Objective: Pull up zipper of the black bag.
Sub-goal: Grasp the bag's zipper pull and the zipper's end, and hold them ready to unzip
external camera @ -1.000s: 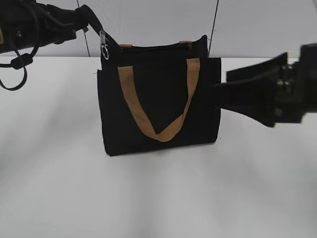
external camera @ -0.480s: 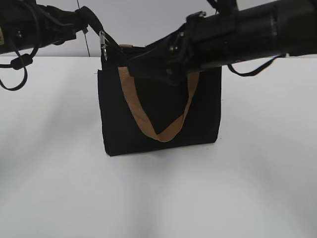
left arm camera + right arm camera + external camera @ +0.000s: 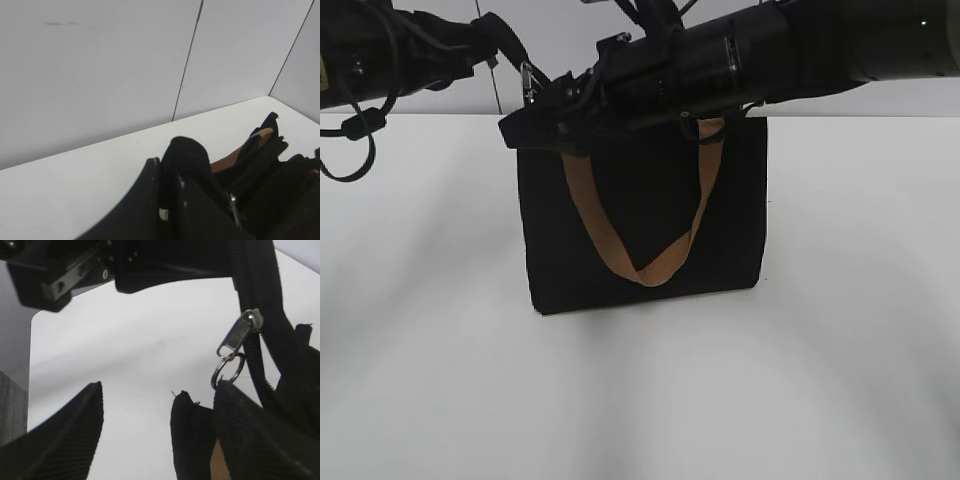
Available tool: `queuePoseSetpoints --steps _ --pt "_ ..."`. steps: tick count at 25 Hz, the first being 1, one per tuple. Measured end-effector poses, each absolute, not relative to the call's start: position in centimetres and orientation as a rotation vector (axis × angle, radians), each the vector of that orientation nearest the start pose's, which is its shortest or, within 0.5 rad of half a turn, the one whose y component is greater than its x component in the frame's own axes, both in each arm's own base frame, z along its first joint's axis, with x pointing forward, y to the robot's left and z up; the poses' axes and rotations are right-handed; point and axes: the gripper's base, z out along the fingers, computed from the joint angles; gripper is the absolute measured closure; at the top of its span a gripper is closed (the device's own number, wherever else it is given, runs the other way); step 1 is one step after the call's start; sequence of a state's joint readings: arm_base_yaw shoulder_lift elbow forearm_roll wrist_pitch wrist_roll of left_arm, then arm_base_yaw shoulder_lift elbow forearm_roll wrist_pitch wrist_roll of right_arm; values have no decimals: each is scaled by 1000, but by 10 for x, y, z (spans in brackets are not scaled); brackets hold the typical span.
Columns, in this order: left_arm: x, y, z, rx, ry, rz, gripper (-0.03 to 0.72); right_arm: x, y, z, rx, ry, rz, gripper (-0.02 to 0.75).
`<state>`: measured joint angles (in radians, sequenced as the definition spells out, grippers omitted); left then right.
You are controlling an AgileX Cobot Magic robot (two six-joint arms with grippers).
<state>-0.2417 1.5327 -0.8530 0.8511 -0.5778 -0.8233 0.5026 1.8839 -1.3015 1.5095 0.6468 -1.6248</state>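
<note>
Zipper (image 3: 239, 335) unheld, right end effector (image 3: 135, 435) open beside it, left end effector (image 3: 170, 200) gripping black bag (image 3: 640, 230).

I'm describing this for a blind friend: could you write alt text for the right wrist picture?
A small silvery zipper pull with a ring hangs from a black zipper track, just above the black bag. The right end effector sits below with its black fingers apart, over a white table.
</note>
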Motion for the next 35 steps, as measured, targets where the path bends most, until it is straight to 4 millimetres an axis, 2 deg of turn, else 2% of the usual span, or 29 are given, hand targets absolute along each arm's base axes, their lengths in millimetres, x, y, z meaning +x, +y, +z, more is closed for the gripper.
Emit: queuePoseSetpoints --steps 4,10,17,21,26,30,35 --pt "311 -115 269 469 1715 -590 677 350 255 235 -1001 1874 917 229" --pt "310 -117 271 475 1692 -612 678 360 261 226 -996 1885 915 330" --pt "310 -117 272 478 1686 -617 678 370 259 226 -909 1906 854 451" --pt "310 -117 272 480 1689 -614 678 371 259 226 -868 1929 867 555" --pt "312 -113 266 476 1752 -550 678 371 259 226 -796 1975 912 738" --pt "314 -106 257 458 1849 -448 678 370 259 229 -747 1998 944 753" --pt "315 -101 251 441 1918 -371 678 365 258 244 -719 1989 998 753"
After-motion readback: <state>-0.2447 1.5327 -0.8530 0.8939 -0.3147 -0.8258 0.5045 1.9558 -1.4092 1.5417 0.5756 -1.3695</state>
